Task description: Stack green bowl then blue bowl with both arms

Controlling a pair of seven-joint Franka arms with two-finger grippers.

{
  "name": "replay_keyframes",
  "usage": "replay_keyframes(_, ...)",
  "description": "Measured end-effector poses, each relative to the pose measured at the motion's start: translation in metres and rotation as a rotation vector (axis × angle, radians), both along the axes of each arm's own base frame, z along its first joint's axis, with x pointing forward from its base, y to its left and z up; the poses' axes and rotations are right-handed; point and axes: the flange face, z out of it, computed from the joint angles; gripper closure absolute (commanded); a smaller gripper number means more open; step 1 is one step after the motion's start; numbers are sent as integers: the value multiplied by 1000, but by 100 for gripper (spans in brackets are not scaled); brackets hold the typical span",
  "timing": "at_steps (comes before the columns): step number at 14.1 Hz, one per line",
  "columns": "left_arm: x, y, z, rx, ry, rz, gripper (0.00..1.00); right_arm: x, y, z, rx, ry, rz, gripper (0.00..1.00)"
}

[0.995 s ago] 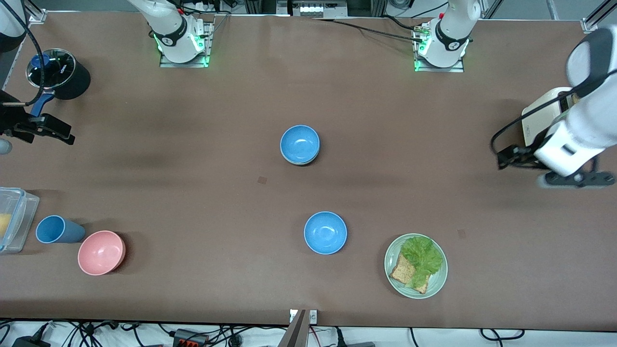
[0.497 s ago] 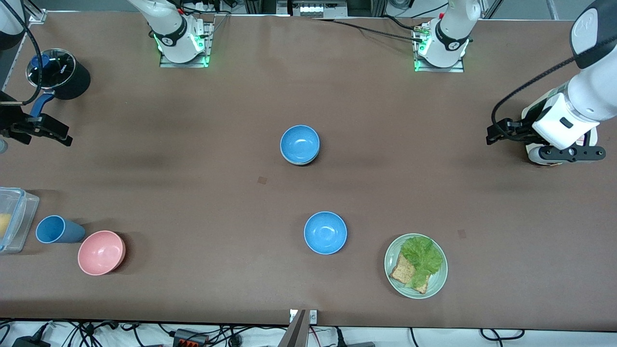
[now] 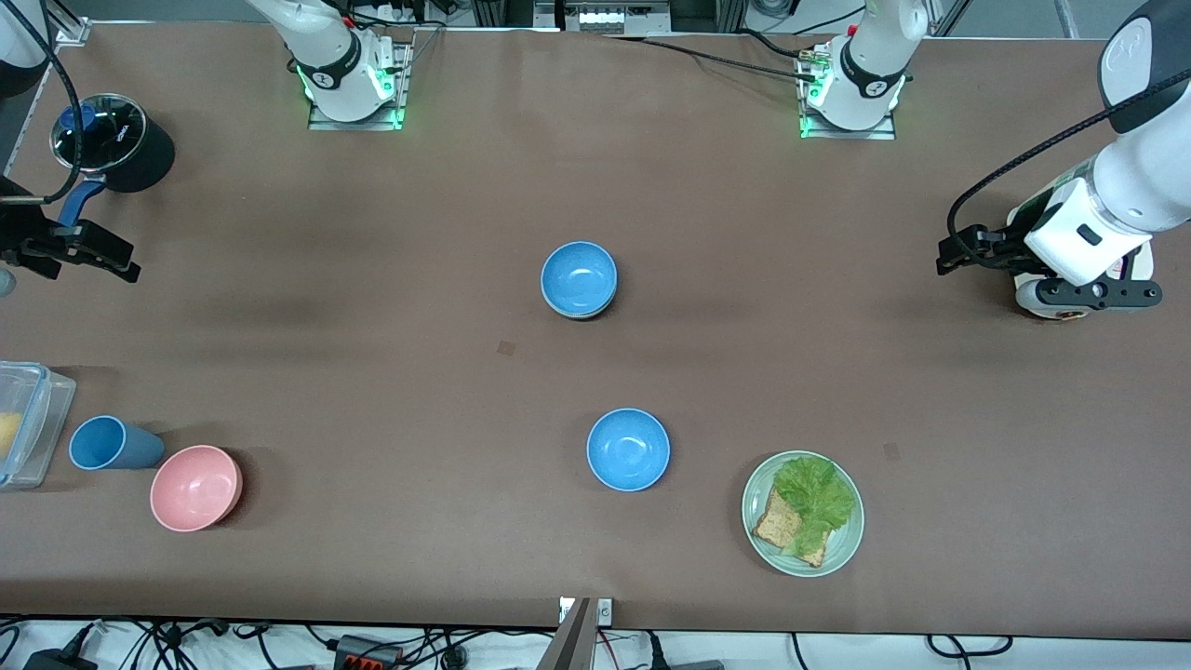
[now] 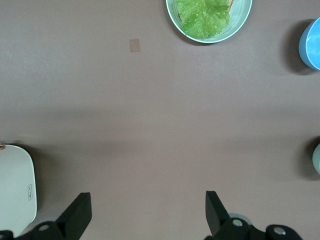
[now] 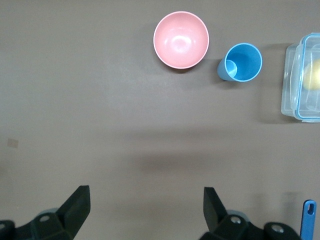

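- Right pincer (image 3: 119, 262): waits at the mid-height frame edge on the right arm's end of the desk (image 3: 372, 233), over bare surface near a black pot (image 3: 116, 144); fingers spread wide in the right wrist view, holding nothing.
- Pink bowl (image 3: 196, 488) and blue cup (image 3: 112, 444): low in the frame, untouched, no part of the stack.
- Blue bowl (image 3: 579, 277): centre of the frame, nested in the green bowl (image 4: 317, 159), of which only a pale rim sliver shows.
- Judged progress: stack apparently finished, nothing obviously left.
- Both bowls: upright, mouths up; round, so no long axis.
- Twin blue bowl (image 3: 628, 449): lower centre, alone.
- Left pincer (image 3: 958, 256): waits at the frame edge on the left arm's end, open and empty.
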Motion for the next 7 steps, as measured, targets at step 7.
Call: replay_keyframes(7, 0, 1, -1, 0, 2, -4, 0, -2, 0, -4, 2, 22, 0, 0)
